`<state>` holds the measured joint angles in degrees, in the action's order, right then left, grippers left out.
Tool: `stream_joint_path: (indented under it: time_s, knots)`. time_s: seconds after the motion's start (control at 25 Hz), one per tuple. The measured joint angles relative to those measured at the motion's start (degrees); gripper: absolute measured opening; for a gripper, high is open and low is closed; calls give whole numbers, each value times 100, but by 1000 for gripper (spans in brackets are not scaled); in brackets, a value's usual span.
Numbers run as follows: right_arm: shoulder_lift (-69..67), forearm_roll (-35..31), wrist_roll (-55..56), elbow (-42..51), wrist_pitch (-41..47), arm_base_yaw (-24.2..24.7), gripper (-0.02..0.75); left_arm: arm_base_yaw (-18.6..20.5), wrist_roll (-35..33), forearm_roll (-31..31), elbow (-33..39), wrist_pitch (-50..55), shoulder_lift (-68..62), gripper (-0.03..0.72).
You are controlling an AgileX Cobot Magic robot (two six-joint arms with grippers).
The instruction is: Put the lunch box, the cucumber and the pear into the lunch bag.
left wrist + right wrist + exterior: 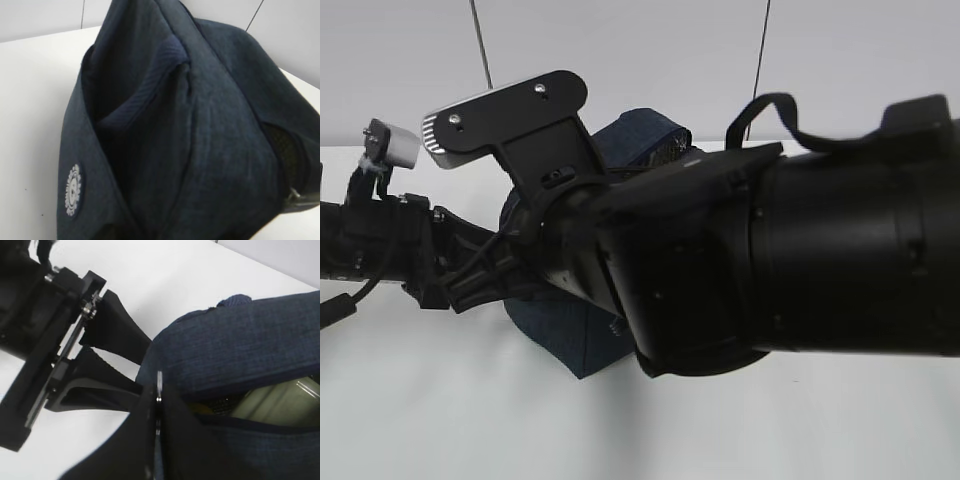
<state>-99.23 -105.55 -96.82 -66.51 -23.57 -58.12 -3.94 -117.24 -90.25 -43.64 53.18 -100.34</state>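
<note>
Looks far along, with working the zip the likely step in hand. Can see the box (pixel 280 400) inside the bag (pixel 250 345) in the right wrist view, its pale green lid showing through the gaping mouth on the right. Can make out a yellowish patch (pixel 200 407) just left of the box in the same gap, possibly the pear, though too little shows to be sure. Cannot find the cucumber in any view: either hidden deeper in the bag or lying out of sight, so cannot count that one as done. Shows the right gripper (pixel 156 410) clenched on the ring (pixel 159 385) of the zipper at the left end of the mouth, with the thin metal edge caught between the fingers. Shows the left gripper (pixel 142 367) released, fingers spread with white table (pixel 200 280) between them and tips up against the bag's left end; cannot tell whether any fabric is pinched there. Places the bag mid-table in the exterior view, mostly hidden behind both arms. Judged from that: box packed, pear probably packed, cucumber unconfirmed, mouth of the bag not zipped shut.
</note>
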Motion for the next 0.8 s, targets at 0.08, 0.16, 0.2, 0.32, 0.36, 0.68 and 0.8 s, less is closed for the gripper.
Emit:
stream_joint_path:
  time_s: [0.08, 0.16, 0.2, 0.32, 0.36, 0.68, 0.8]
  knots:
    - [0, 0, 0, 0, -10, 33, 0, -89, 0, 6, -5, -27, -39, 225]
    - [0, 0, 0, 0, -10, 121, 0, -146, 0, 17, -12, -39, -54, 96]
    - [0, 0, 0, 0, -10, 157, 0, -152, 0, 22, -12, -39, -54, 64]
    - [23, 0, 189, 0, 2, 344, 0, -158, 0, 22, -12, -39, -58, 20]
    - [38, 0, 258, 0, 61, 403, 0, -158, 0, 22, -12, -33, -58, 15]
    - [234, 0, 827, 11, 829, 1067, 0, -158, 0, -1, -25, -27, -58, 7]
    - [234, 14, 1065, 11, 1174, 1292, 0, -158, 0, 5, -26, -27, -58, 6]
